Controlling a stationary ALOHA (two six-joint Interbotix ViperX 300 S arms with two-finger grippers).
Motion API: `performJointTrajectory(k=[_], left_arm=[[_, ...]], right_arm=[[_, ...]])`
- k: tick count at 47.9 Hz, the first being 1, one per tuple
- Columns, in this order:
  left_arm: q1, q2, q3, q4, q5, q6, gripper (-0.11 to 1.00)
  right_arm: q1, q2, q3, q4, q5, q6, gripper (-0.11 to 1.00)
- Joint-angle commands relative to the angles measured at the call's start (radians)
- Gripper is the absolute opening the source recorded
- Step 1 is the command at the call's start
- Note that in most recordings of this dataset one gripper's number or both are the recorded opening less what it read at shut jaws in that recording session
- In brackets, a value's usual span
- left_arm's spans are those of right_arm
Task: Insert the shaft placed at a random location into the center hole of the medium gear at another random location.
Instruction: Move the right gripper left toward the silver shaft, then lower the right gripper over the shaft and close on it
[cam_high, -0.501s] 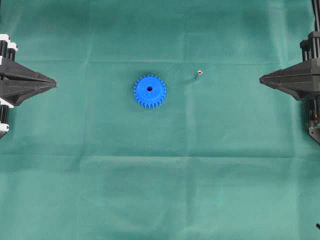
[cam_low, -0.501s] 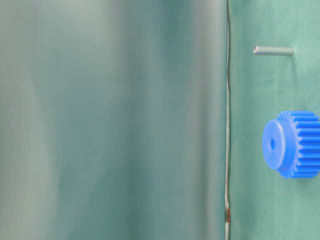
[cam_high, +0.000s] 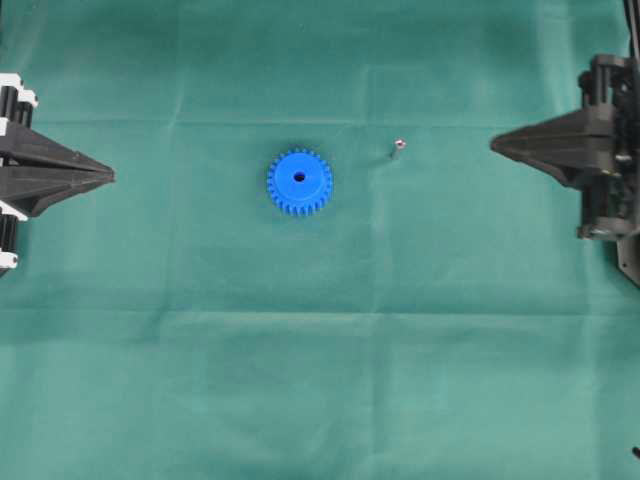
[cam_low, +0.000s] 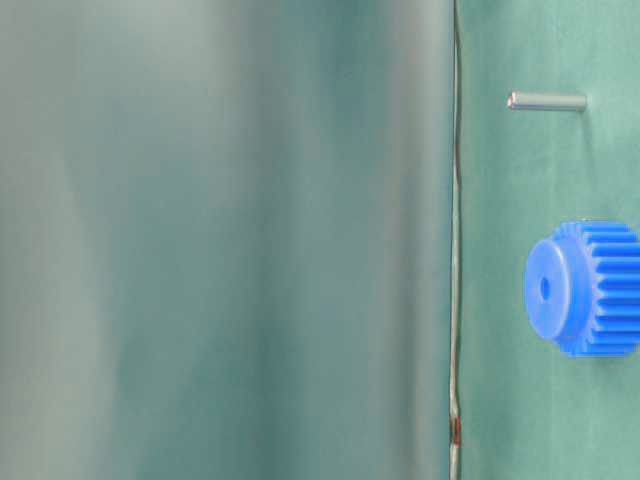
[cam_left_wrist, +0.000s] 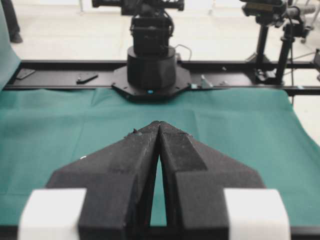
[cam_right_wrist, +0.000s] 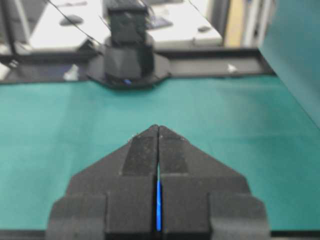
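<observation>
Starting state: nothing yet accomplished. Left claw at the tabletop's left edge and right claw at its right edge are both clenched and empty. Medium gear lies flat near the tabletop's middle, center hole unfilled; shaft stands apart toward the right edge, ungrasped. Grasping and insertion remain.

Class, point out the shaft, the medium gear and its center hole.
shaft (cam_low: 546, 101): table-level view, mid-length of the pin.
medium gear (cam_high: 300, 183): overhead view, blue face beside the hub.
center hole (cam_high: 299, 178): overhead view, dark opening in the middle.
</observation>
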Motion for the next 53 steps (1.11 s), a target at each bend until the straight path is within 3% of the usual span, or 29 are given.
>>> performJointTrajectory(k=[1,5,9,20,22,34,53], left_arm=[[-0.003,0.008,-0.026,0.003,-0.005,-0.002,0.00],[-0.002,0.008,-0.026,0.003,-0.005,-0.002,0.00],[-0.003,0.008,-0.026,0.003,-0.005,-0.002,0.00],[-0.003,0.008,-0.026,0.005,0.002,0.000,0.00],[-0.003,0.008,-0.025,0.005,0.003,0.000,0.00],[-0.002,0.009,-0.025,0.003,0.014,0.000,0.00],[0.005,0.009,-0.025,0.005,0.021,0.000,0.00]], right_arm=[[-0.026,0.057,-0.028,0.005,-0.037,-0.005,0.01],[-0.052,0.132,-0.032,0.009,-0.061,-0.005,0.03],[-0.074,0.210,-0.043,0.014,-0.078,-0.005,0.16],[-0.130,0.500,-0.100,0.015,-0.107,-0.006,0.81],[-0.141,0.543,-0.112,0.015,-0.107,-0.008,0.88],[-0.184,0.724,-0.147,0.015,-0.144,-0.011,0.85],[-0.187,0.848,-0.138,0.029,-0.216,-0.009,0.83]])
